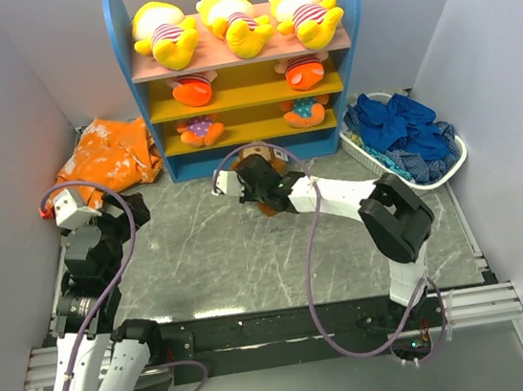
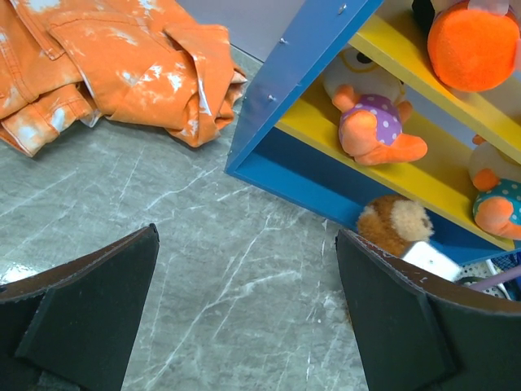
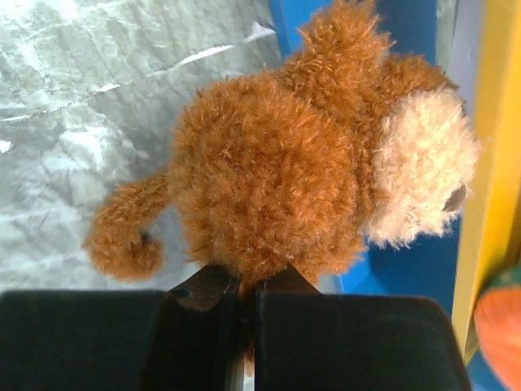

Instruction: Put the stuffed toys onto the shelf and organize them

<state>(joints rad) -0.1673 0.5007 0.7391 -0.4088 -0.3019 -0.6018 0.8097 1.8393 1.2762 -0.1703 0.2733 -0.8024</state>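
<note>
- While the right gripper is pinching the brown monkey beside the shelf,
- the left gripper is hovering, jaws spread, seemingly holding nothing.

The shelf has blue sides, pink top, yellow boards; yellow toys wear red-white stripes; brown monkey; orange-and-white cloth

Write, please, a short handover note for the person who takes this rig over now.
Left gripper: jaws open, empty, over the table near the shelf's left foot.
Right gripper: jaws shut on the brown monkey, low in front of the shelf.
Done: three yellow toys on the pink top board, two orange-limbed toys on each yellow board.
To do: place the monkey on the shelf.
</note>
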